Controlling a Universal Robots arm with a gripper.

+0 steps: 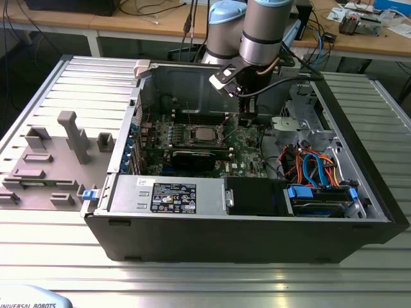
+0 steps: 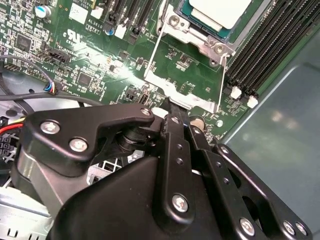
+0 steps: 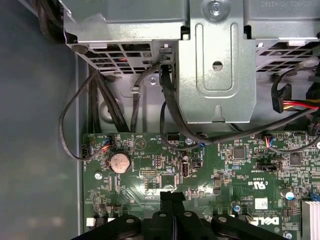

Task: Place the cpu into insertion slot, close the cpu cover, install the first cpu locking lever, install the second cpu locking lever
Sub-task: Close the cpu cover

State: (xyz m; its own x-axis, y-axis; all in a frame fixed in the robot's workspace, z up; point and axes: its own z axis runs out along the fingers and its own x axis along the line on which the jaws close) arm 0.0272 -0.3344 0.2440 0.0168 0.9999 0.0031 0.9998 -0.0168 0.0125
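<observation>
The cpu (image 2: 220, 10) lies silver side up in the insertion slot (image 2: 196, 39), whose metal rim frames it; in the exterior view the cpu (image 1: 204, 133) sits mid-board inside the open case. The cpu cover (image 2: 182, 96) is swung open away from the chip, and green board shows through its window. My gripper (image 2: 175, 107) has its black fingers shut together, tips at the cover's free edge; I cannot tell if they touch it. In the first wrist view the gripper (image 3: 172, 196) points at the green board. The gripper (image 1: 246, 117) hangs to the exterior view's right of the chip.
Long black memory slots (image 2: 270, 45) run beside the socket, close to the grey case wall (image 2: 280, 125). A metal drive cage (image 3: 215, 65) with black cables (image 3: 170, 110) stands beyond the board. A black graphics card (image 1: 192, 158) and the power supply (image 1: 170, 192) sit nearer the case front.
</observation>
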